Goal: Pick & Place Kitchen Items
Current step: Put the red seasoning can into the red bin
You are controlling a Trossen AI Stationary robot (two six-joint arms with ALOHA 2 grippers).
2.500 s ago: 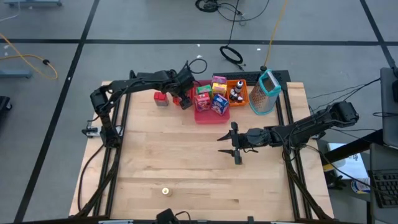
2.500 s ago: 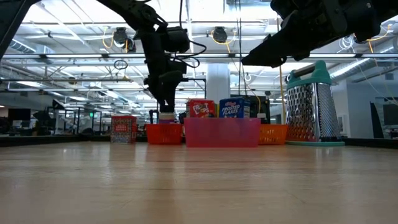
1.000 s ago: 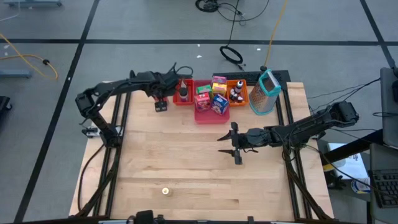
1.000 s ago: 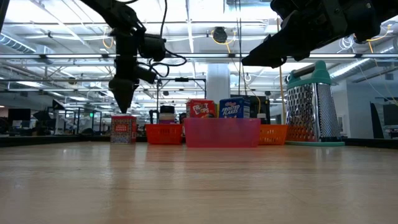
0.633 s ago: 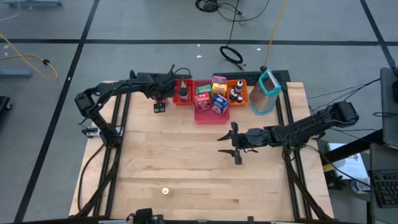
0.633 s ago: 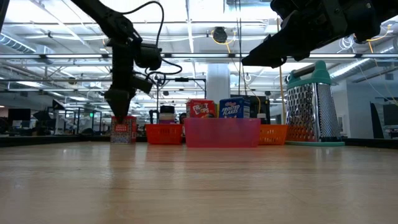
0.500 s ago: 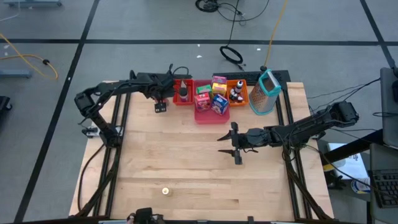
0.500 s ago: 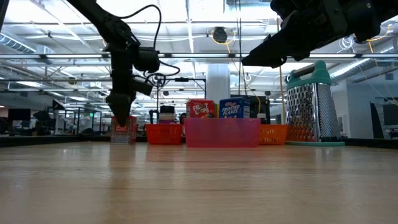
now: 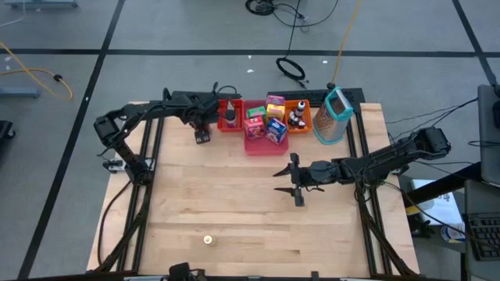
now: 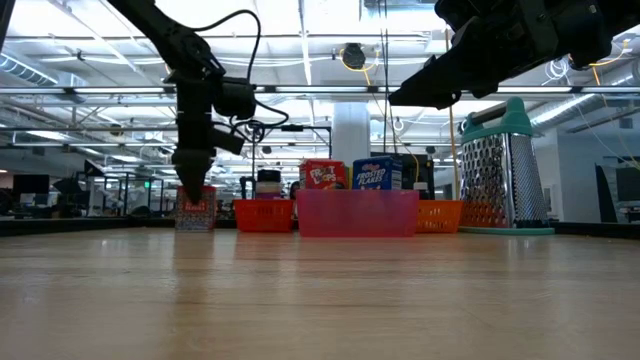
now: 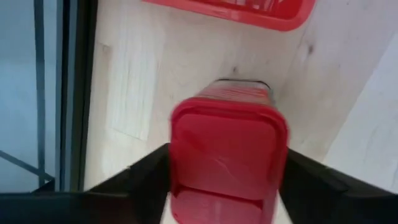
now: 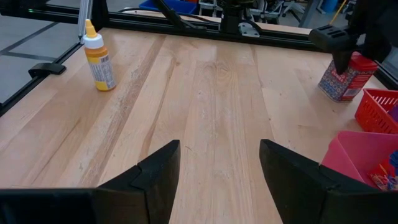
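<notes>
A small container with a red lid (image 11: 227, 149) stands on its base on the table at the far left (image 9: 202, 137), just left of the red tray (image 9: 229, 117). My left gripper (image 10: 192, 190) comes down on it from above, closing on its lid. My right gripper (image 9: 286, 186) hovers open over the table's middle with nothing between its fingers (image 12: 217, 180). More kitchen items, boxes and little bottles, sit in the pink tray (image 9: 262, 139) and the orange tray (image 9: 299, 117). My left gripper is about to pinch the red lid by two opposite sides (image 11: 177, 155) between its two fingers (image 11: 146, 171). The fingers come from above, pointing steeply down. The container stays on the table on its base (image 10: 195, 222), about upright.
A metal grater with a teal top (image 9: 334, 115) stands at the far right beside the orange tray. A small yellow-capped bottle (image 9: 208, 240) stands alone near the front edge (image 12: 99, 59). Bare wood lies between it and the trays.
My left gripper has sunk onto the red-lidded container and now has the lid between its fingers. The container has stayed on the table at its place.
</notes>
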